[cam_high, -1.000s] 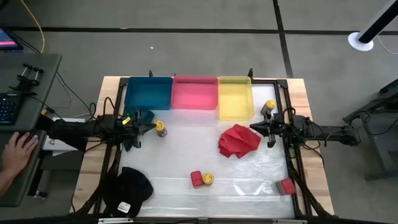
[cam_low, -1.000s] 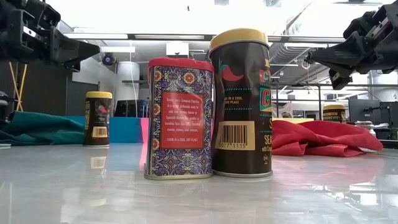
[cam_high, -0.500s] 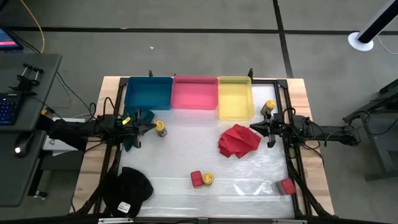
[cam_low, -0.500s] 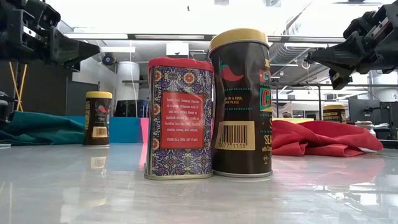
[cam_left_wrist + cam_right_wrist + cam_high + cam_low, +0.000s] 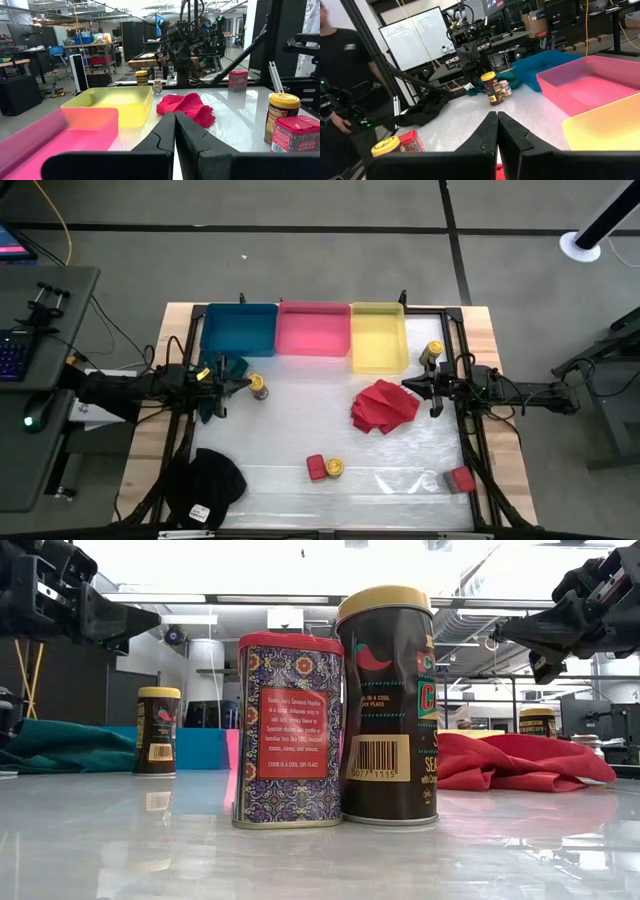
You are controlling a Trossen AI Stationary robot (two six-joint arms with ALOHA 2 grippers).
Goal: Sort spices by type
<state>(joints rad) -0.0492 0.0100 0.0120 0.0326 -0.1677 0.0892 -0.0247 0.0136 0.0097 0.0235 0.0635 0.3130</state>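
Observation:
Both arms hover above the table, holding nothing. My left gripper (image 5: 240, 383) (image 5: 175, 120) is shut, just left of a yellow-lidded jar (image 5: 258, 385) (image 5: 490, 87) with a small pale jar (image 5: 505, 88) beside it. My right gripper (image 5: 408, 387) (image 5: 497, 120) is shut, right of the red cloth (image 5: 385, 405). Another yellow-lidded jar (image 5: 432, 352) (image 5: 142, 77) stands by the yellow bin, with a small jar (image 5: 157, 86) next to it. A red tin (image 5: 316, 468) (image 5: 290, 730) and a yellow-lidded jar (image 5: 335, 468) (image 5: 388, 705) stand side by side near the table's near edge. A second red tin (image 5: 461, 478) stands at the near right.
Blue bin (image 5: 238, 330), pink bin (image 5: 313, 328) and yellow bin (image 5: 378, 338) stand in a row along the far edge. A green cloth (image 5: 215, 380) lies under the left arm and a black cloth (image 5: 205, 485) at the near left. A person (image 5: 340, 75) stands at the near side of the table.
Both arms have kept still and no spice has moved. A person's hand that lay on the desk left of the table a second ago has withdrawn from view.

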